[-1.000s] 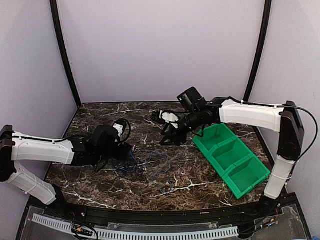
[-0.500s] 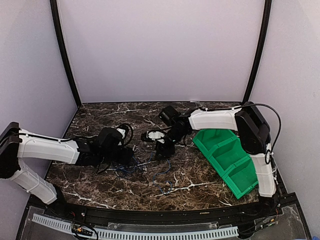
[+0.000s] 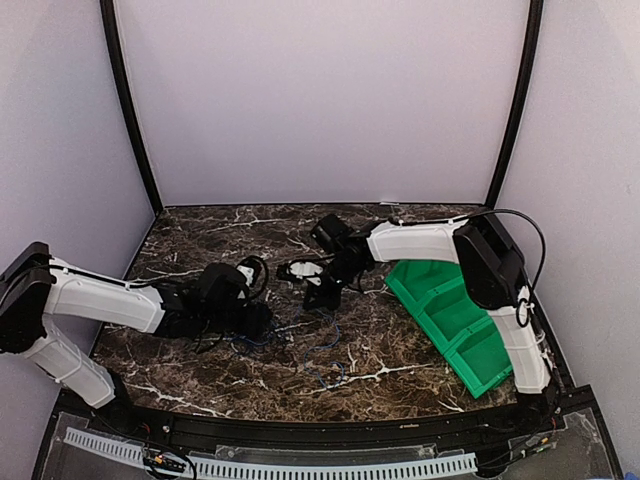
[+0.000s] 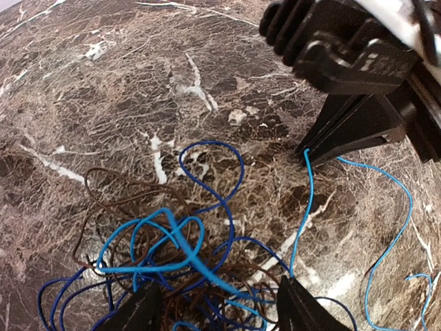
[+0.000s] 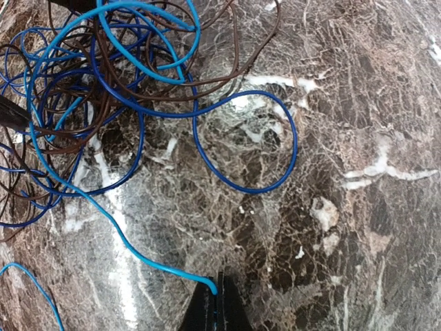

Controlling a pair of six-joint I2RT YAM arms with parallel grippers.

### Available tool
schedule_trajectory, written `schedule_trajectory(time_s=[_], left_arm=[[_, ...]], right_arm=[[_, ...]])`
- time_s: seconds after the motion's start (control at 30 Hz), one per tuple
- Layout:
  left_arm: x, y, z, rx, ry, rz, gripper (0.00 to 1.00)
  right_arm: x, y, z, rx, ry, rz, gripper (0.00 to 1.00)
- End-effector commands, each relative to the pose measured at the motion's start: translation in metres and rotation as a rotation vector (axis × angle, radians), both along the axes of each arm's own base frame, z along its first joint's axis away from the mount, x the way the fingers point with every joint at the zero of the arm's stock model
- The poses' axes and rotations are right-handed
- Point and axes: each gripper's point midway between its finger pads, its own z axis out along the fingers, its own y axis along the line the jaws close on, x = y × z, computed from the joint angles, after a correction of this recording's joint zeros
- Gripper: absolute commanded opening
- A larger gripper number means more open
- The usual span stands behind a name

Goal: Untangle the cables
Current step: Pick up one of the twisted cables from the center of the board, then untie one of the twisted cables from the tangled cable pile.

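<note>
Left gripper (image 4: pixel 217 307) spread open over the tangle of cables (image 4: pixel 180 241) on the marble table (image 3: pixel 400 360), right gripper (image 5: pixel 217 288) just beyond clamped on a light-blue cable (image 4: pixel 309 193) running out of the tangle, green bin (image 3: pixel 462 320) farther right

Probably a robotics lab test cell: plain pale lilac wall panels (image 3: pixel 320 100) and black curved frame poles (image 3: pixel 130 110) enclose a dark marble-patterned tabletop (image 3: pixel 400 370), and a green plastic three-compartment bin (image 3: pixel 465 322) sits just right of the right gripper (image 3: pixel 318 298).
</note>
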Motion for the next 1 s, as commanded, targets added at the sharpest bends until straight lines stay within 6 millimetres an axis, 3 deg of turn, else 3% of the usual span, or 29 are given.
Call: schedule_trajectory(time_s=[0.0, 0.07, 0.13, 0.27, 0.37, 0.53, 0.67, 0.8, 0.87, 0.97], left_arm=[[0.011, -0.01, -0.002, 0.012, -0.049, -0.039, 0.6], [0.016, -0.012, -0.011, 0.055, -0.057, -0.055, 0.58], [0.017, -0.015, -0.034, 0.122, -0.035, -0.092, 0.54], [0.016, -0.021, -0.06, 0.18, 0.011, -0.144, 0.46], [0.014, -0.02, -0.067, 0.193, 0.026, -0.152, 0.43], [0.008, -0.011, -0.067, 0.185, 0.021, -0.142, 0.42], [0.002, -0.005, -0.068, 0.185, 0.037, -0.131, 0.41], [-0.002, 0.0, -0.063, 0.177, 0.038, -0.121, 0.42], [-0.001, -0.002, -0.054, 0.159, 0.025, -0.126, 0.43], [0.0, -0.018, -0.021, 0.082, -0.02, -0.173, 0.48]], right_arm=[[-0.002, 0.004, 0.111, 0.174, -0.109, -0.007, 0.0], [-0.016, 0.0, 0.154, 0.247, -0.123, 0.021, 0.0], [-0.027, -0.006, 0.191, 0.307, -0.137, 0.034, 0.0], [-0.041, -0.021, 0.251, 0.399, -0.207, 0.04, 0.0], [-0.046, -0.033, 0.296, 0.465, -0.285, 0.035, 0.0], [-0.046, -0.063, 0.398, 0.619, -0.444, -0.001, 0.0], [-0.04, -0.088, 0.455, 0.699, -0.525, -0.05, 0.0], [-0.037, -0.107, 0.483, 0.734, -0.587, -0.088, 0.0], [-0.031, -0.113, 0.481, 0.721, -0.603, -0.118, 0.0], [-0.019, -0.121, 0.469, 0.697, -0.602, -0.163, 0.0]])
